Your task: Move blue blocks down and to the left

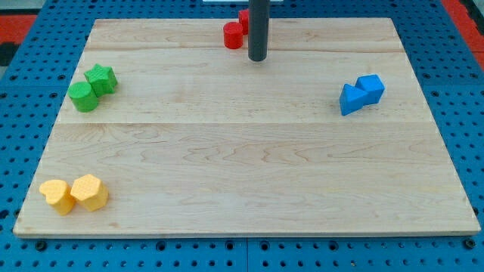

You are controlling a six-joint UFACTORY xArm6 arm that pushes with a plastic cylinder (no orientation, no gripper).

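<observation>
Two blue blocks sit touching at the view's right: a blue triangular block [350,99] and a blue cube [371,87] just up and right of it. My tip [258,57] is the lower end of the dark rod near the view's top centre. It stands far left and above the blue blocks, just right of a red cylinder [233,35].
A second red block [244,17] shows partly behind the rod at the top. A green cylinder [84,96] and a green star-like block [101,78] sit at the left. Two yellow blocks [58,195] [90,191] lie at the bottom left. The wooden board [249,159] lies on a blue pegboard.
</observation>
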